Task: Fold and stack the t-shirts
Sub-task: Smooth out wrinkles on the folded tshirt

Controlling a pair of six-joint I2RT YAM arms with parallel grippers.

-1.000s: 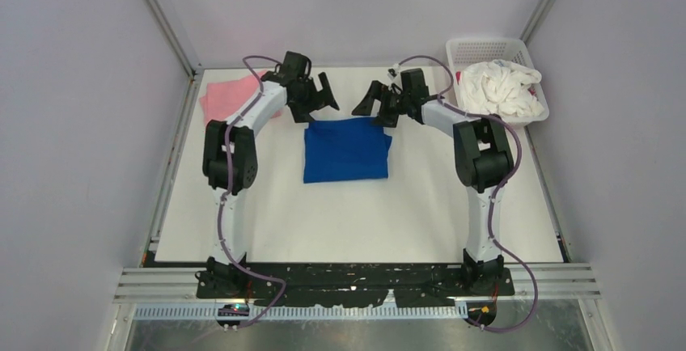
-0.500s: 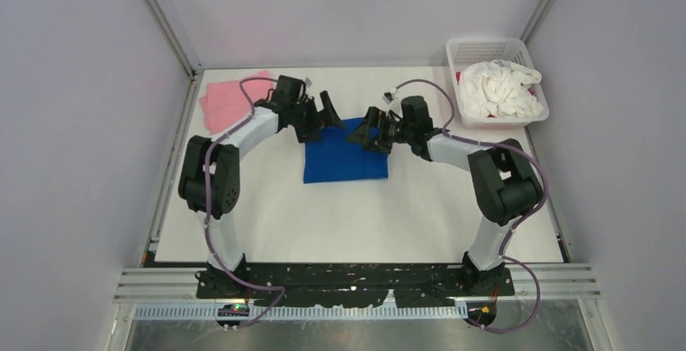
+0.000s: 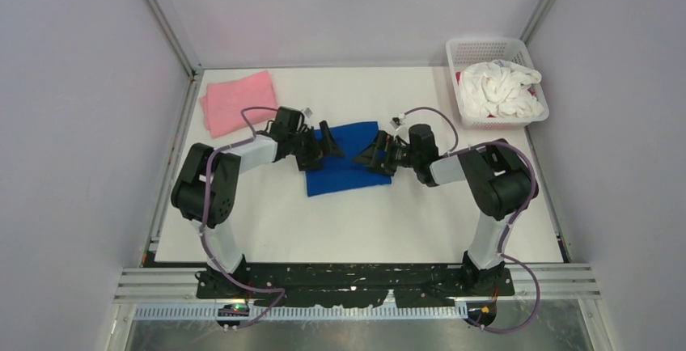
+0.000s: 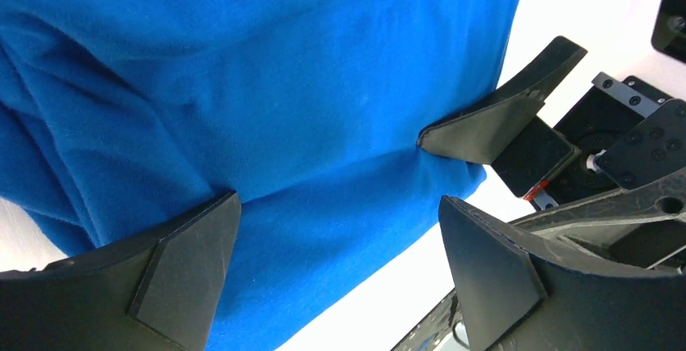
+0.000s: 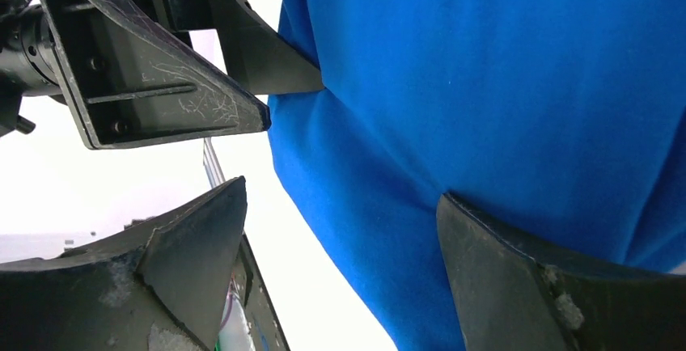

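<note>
Blue t-shirt [image 3: 348,163] lies folded mid-table. Your left gripper [image 3: 327,142] and right gripper [image 3: 374,155] press on its side edges, both spread wide, holding nothing. Your pink t-shirt [image 3: 237,100] lies folded far left.

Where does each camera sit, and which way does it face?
Top external: above and behind the bases, looking down at the white table; both arms show.
Left wrist: behind the left gripper, facing the royal blue t-shirt; own open fingers show.
Right wrist: behind the right gripper, facing it from opposite; own open fingers show.
Both wrist views share the shirt and the other gripper.
</note>
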